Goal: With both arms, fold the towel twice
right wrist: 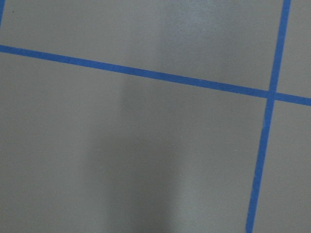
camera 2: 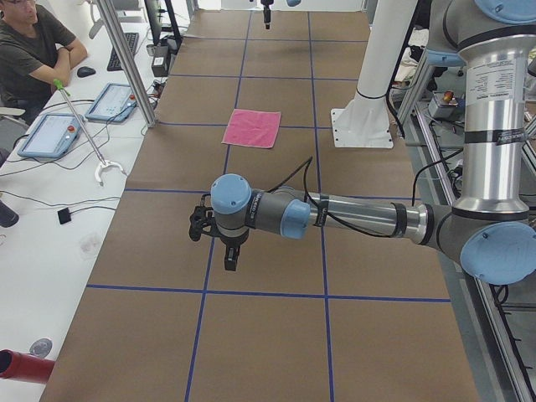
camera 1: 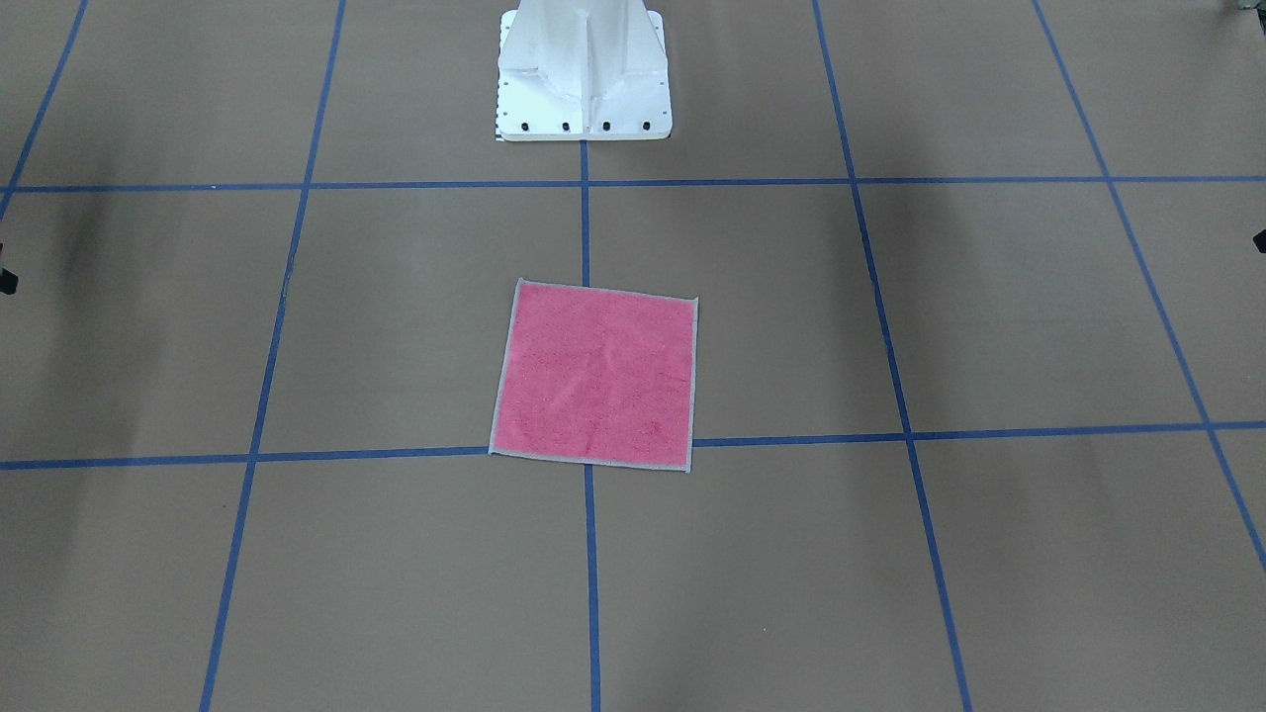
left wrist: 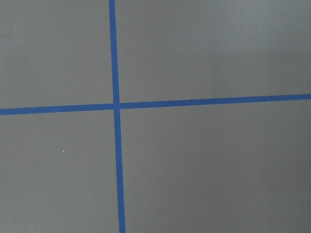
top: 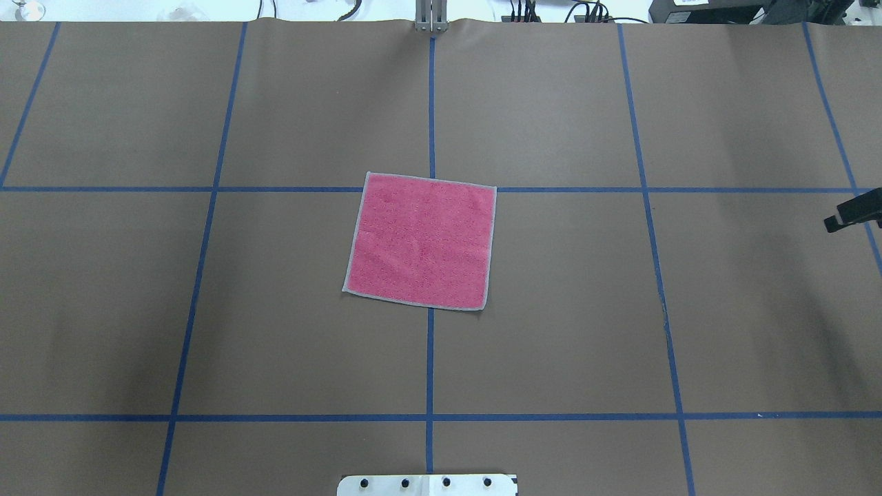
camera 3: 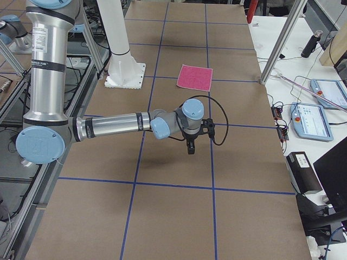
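Shows the towel (top: 420,240) flat at the middle of the table (top: 586,331), open surface off all 4 edges.
Lies unfolded, pink face up, light grey hem all round, slightly askew over a crossing of blue tape lines (top: 429,358), near the white pedestal base (camera 1: 584,79). Places left gripper (camera 2: 230,258) and right gripper (camera 3: 190,147) well apart from it, 1 toward each table end; cannot tell whether either's fingers are parted or closed.

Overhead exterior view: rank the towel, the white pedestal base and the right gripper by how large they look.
1. towel, fully in view.
2. white pedestal base, only a strip at the bottom edge shows.
3. right gripper, cut off by the right edge; ranked on its visible part only.
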Tool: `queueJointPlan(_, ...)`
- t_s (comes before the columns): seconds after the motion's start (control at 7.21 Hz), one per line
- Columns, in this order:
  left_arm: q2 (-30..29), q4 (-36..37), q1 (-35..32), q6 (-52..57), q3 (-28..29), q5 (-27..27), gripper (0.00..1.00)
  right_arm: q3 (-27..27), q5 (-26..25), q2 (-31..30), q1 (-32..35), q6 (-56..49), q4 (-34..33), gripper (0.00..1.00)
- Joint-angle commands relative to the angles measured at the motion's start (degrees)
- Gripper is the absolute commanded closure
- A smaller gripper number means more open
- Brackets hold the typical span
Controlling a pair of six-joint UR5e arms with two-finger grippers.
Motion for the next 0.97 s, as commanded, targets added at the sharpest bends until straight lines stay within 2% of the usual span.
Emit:
queueJointPlan(0.0,-1.46,-1.31,4.53,-6.50,-0.17,0.48,0.00,0.11,-0.61,1.74,-8.84,22.16,13.11,0.00)
queueJointPlan(0.14,-1.37,-1.22,4.72,-9.41,0.09,0.57,0.00,0.28,-1.66,4.88,-12.80,33.14,13.87,0.00)
queueJointPlan(0.28,-1.46,-1.31,5.94,-10.83,-0.08,0.57,0.00,0.46,-4.80,8.74,-17.54,42.91,13.88,0.00)
queueJointPlan(0.55,-1.72,-3.67,6.74,-13.29,0.09,0.57,0.00,0.72,-13.49,16.04,-26.94,64.35,13.88,0.00)
queueJointPlan(0.69,-1.64,-3.77,7.53,-13.65,0.18,0.57,0.00,2.29,-19.27,18.51,-32.47,72.02,13.36,0.01)
queueJointPlan(0.83,-1.72,-3.77,7.54,-13.65,0.27,0.57,0.00,2.30,-22.81,21.06,-36.35,80.19,13.18,0.02)
